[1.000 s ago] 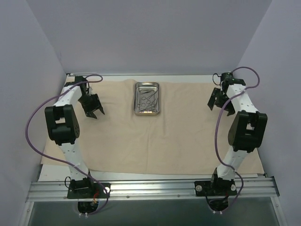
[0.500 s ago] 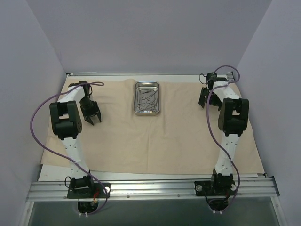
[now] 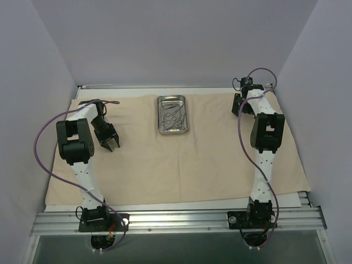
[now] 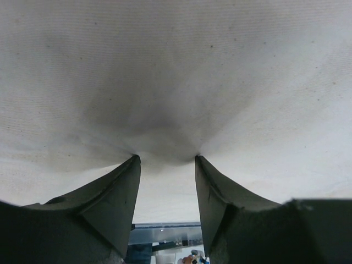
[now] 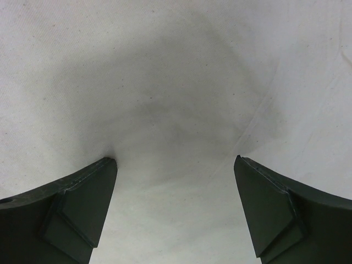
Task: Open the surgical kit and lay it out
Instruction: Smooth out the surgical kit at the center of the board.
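Observation:
The beige cloth wrap [image 3: 181, 159] lies spread out as a large sheet over the table. The shiny steel tray [image 3: 172, 114] stands on it at the back centre, with several ring-handled instruments [image 3: 173, 114] lying inside. My left gripper [image 3: 110, 144] is open, its tips down on the cloth at the left; the left wrist view [image 4: 165, 158] shows cloth between its fingertips, and a metal edge with small things beyond it lower down. My right gripper [image 3: 240, 110] is open at the back right corner of the cloth, tips touching the cloth in the right wrist view [image 5: 175, 159].
Purple walls close in the left, back and right sides. A metal rail [image 3: 176, 220] runs along the near edge, holding both arm bases. The table's bare white strip [image 3: 302, 198] shows at the front right of the cloth.
The cloth has been drawn flatter and wider. My left gripper moved slightly toward the front and down; my right gripper moved farther back and a little to the left.

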Robot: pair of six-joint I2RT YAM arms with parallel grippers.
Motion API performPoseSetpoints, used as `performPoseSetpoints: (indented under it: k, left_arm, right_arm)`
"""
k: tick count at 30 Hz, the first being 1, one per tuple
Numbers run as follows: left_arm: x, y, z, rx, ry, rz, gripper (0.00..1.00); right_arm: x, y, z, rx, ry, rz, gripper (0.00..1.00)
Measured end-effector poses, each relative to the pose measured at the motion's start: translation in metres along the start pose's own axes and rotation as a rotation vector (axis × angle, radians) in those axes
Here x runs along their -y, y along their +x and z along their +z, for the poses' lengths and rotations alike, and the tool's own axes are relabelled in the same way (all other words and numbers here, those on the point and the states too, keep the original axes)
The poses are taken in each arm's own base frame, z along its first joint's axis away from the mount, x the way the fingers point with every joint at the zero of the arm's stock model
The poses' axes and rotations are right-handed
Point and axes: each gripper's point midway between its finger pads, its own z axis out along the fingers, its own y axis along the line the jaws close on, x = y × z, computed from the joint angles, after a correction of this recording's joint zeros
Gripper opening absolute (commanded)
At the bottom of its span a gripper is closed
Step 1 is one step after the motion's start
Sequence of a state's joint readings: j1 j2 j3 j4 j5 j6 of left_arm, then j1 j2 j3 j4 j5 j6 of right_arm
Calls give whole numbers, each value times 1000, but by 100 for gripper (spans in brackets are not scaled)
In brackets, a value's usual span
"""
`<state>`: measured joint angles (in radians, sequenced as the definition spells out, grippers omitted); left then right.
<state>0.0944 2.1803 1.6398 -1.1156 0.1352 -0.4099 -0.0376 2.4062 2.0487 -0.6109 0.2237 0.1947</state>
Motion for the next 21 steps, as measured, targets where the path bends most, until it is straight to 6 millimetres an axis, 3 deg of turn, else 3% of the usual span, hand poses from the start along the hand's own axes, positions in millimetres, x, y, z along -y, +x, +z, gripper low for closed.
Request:
performPoseSetpoints:
  k: [5, 21]
  left_arm:
    - [0, 6, 0, -23, 6, -15, 54]
    - [-15, -5, -3, -40, 24, -81, 56]
  right_arm:
    - [-2, -12, 4, 23, 4, -10, 94]
    - [-12, -2, 0, 59, -48, 48, 93]
